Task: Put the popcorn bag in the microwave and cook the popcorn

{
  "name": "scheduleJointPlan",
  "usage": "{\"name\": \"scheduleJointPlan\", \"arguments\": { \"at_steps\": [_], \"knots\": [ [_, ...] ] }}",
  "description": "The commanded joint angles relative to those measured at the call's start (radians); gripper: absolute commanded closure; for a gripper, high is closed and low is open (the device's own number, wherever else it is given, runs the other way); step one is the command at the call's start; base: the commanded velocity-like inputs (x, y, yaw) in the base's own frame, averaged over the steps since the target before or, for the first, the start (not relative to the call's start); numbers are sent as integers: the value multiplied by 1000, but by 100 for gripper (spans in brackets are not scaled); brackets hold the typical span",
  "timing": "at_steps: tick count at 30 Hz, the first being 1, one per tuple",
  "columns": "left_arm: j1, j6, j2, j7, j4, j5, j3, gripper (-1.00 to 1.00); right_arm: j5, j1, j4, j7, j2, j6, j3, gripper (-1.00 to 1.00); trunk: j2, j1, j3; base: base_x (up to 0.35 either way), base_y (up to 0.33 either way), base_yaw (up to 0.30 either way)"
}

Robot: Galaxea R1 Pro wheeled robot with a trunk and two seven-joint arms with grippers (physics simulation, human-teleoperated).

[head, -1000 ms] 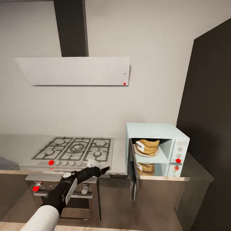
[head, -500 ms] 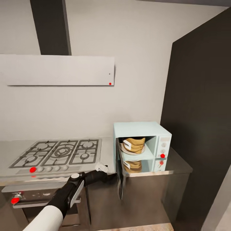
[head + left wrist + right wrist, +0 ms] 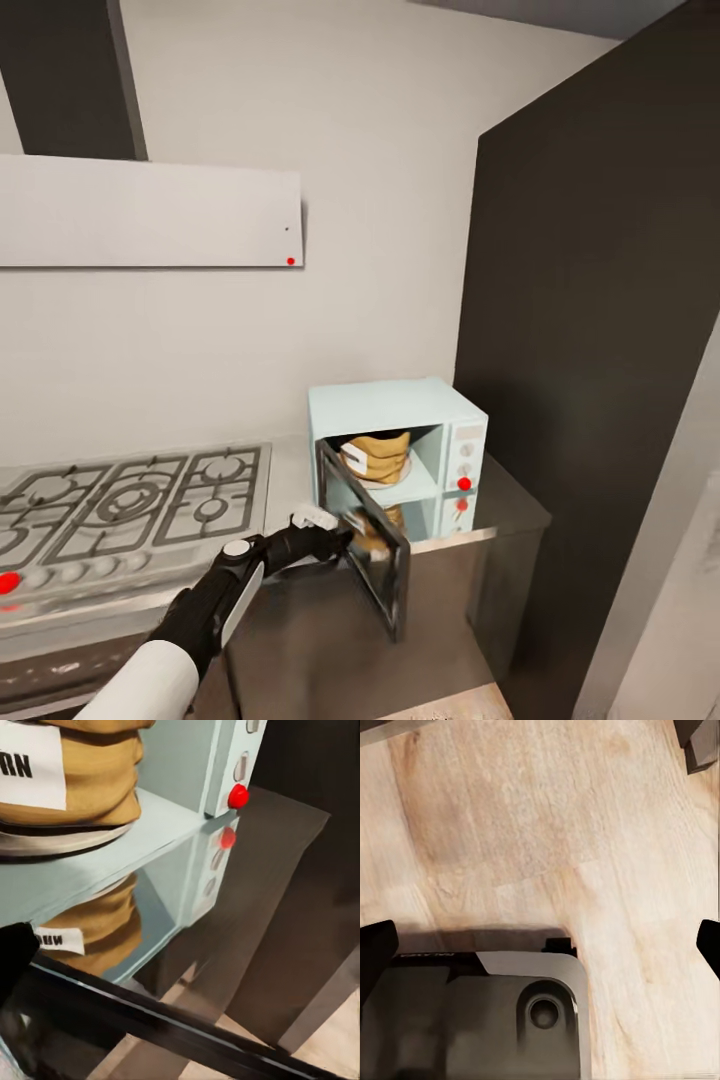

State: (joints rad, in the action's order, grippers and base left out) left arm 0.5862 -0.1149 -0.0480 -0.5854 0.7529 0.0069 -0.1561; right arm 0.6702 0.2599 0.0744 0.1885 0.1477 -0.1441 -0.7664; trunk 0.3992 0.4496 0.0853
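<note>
The pale mint microwave (image 3: 400,405) stands on the grey countertop (image 3: 505,500) with its dark glass door (image 3: 378,565) hanging partly open. Inside it, the tan popcorn bag (image 3: 378,458) sits upright on the round plate; up close the bag (image 3: 82,772) shows a white label, and its reflection lies on the glossy countertop below. My left gripper (image 3: 338,537) is stretched out against the door's outer side, with one black fingertip (image 3: 13,954) just above the door's dark edge (image 3: 157,1024). My right gripper (image 3: 540,941) hangs open over the wooden floor, holding nothing.
A gas hob (image 3: 130,500) lies left of the microwave under a white range hood (image 3: 150,215). A tall dark cabinet (image 3: 590,350) rises right beside the microwave. The microwave's red light (image 3: 238,796) glows on its knob panel. The robot's dark base (image 3: 472,1020) is below the right gripper.
The head camera has turned right, shifting the scene left. The microwave door has swung partway toward the opening, and my left gripper has gone with it against the door.
</note>
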Motion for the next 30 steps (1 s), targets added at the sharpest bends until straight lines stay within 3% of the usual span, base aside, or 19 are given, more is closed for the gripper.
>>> {"name": "scheduleJointPlan", "arguments": {
  "at_steps": [1, 10, 14, 16, 26, 30],
  "knots": [
    [0, -9, -1, -3, 2, 3, 1, -100, 3, 1, 4, 0, 1, -5, -5, -100, 1, 0, 0, 2, 0, -294],
    [0, -9, -3, 57, 1, 3, 1, -100, 3, 1, 4, 0, 1, -5, -5, -100, 1, 0, 0, 137, -114, -287],
    [0, -11, -36, 164, -1, 3, 0, -100, 3, 1, 4, 0, 1, -5, -5, -100, 1, 0, 0, 6, -5, -286],
    [0, -10, -45, 187, -1, 2, -2, -100, 3, 1, 4, 0, 1, -5, -5, -100, 1, 0, 0, 1, -1, -271],
    [0, 3, -52, 195, 2, 2, -3, -100, 3, 1, 4, 0, 1, -5, -5, -100, 1, 0, 0, 2, 0, -170],
    [0, 3, -52, 196, 2, 2, -3, -100, 3, 1, 4, 0, 1, -5, -5, -100, 1, 0, 0, 234, 0, -34]
  ]
}}
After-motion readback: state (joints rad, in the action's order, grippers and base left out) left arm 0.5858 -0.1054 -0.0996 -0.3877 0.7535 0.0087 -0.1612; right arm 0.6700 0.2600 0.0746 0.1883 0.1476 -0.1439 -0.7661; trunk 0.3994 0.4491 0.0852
